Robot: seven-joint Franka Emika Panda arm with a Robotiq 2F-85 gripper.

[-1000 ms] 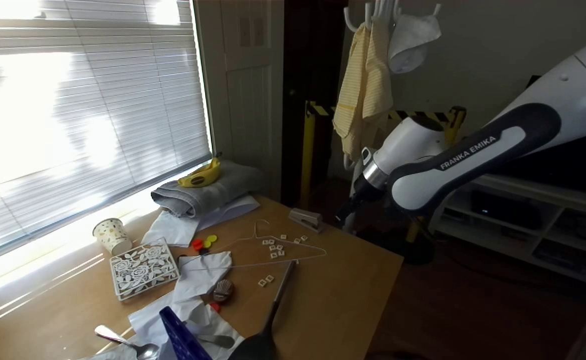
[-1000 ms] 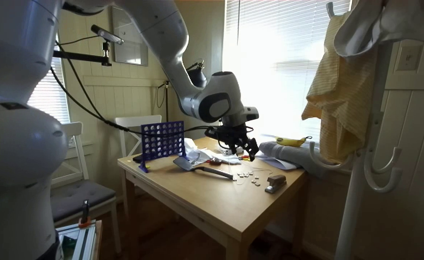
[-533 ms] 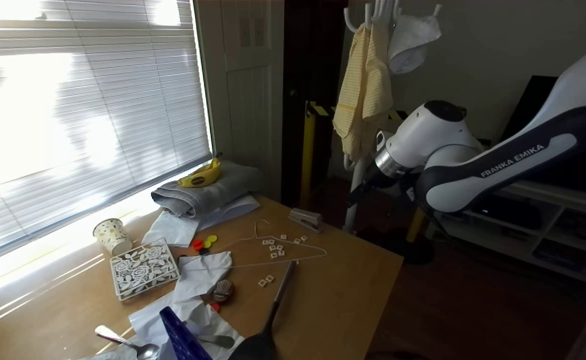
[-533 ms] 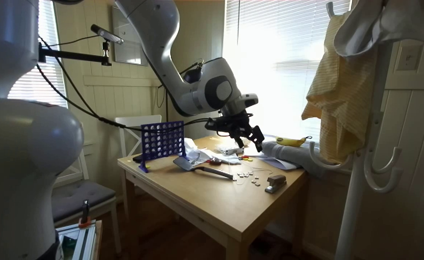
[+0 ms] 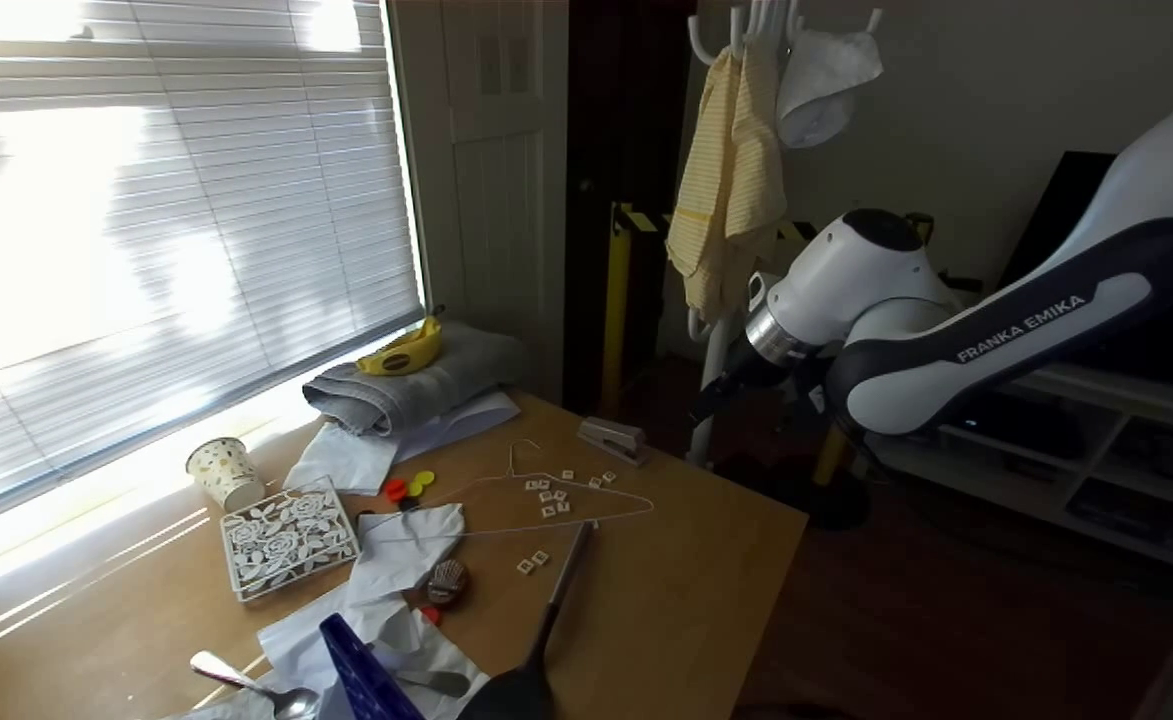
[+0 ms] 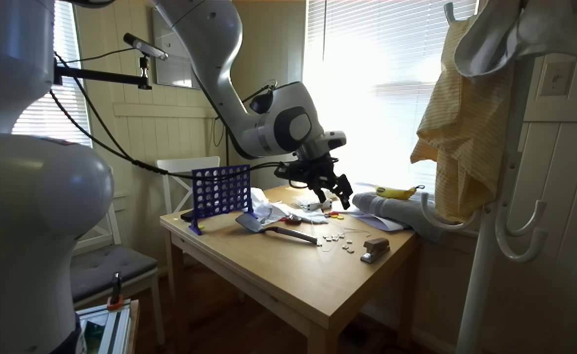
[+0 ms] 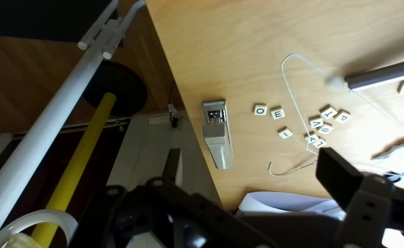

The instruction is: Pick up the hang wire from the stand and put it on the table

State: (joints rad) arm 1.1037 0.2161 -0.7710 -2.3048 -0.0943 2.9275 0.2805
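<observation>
End effector (image 6: 333,202) just dipped slightly, one hanger (image 5: 512,472) on table (image 5: 681,600), eleven tiles (image 7: 316,122)

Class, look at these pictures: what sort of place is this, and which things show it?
Probably a dining corner in a home, judging by the wooden table, a cushioned chair and the coat stand.

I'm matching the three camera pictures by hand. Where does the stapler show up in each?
In an exterior view: the stapler lies on the table, just right of and below the picture's middle.
In an exterior view: the stapler is right of and below the middle.
In the wrist view: the stapler is near the middle.
Shared landmark: the letter tiles, shown in all three.
</observation>
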